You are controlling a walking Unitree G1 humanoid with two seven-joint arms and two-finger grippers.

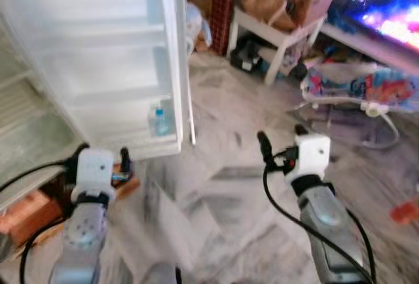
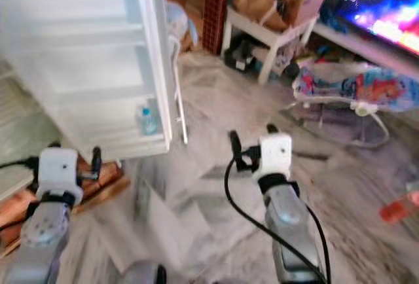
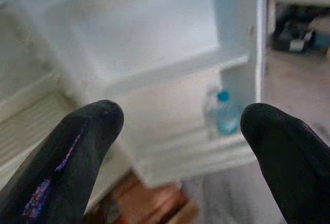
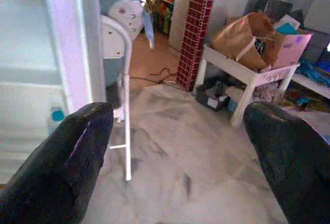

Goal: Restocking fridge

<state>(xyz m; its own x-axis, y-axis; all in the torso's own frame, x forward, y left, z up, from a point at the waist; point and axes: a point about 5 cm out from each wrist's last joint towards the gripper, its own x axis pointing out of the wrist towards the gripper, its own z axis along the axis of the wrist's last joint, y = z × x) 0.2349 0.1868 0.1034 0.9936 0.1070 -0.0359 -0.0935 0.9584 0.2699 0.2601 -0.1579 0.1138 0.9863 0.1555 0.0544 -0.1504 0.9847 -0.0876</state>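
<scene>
At the far left, the fridge stands open, its pale wire shelves running back into the cabinet. Its white door swings out toward me, and the door's free edge ends in a straight vertical line near the middle of the view. The door holds stacked white racks. In the lowest rack, at the corner nearest that free edge, stands a small clear water bottle with a blue cap and a blue label, upright; through my left wrist camera it looks a little blurred.

My left hand is raised in front of the door's lower racks, fingers spread wide apart, grasping nothing. Just below it, a brown wooden piece lies on the floor by the fridge's bottom edge.

Beyond the door's free edge a thin white metal frame leans or stands, with something pale blue behind it. From there the grey-veined marble floor opens out, with bare room between the door and my right arm.

My right hand is held out over this open floor, well apart from the fridge, fingers released and spread with nothing between them.

Further back, a red brick pillar rises, then a white bench carrying a brown paper bag and a cardboard box. A colourful baby bouncer sits on the floor at the right, under a bright screen.
</scene>
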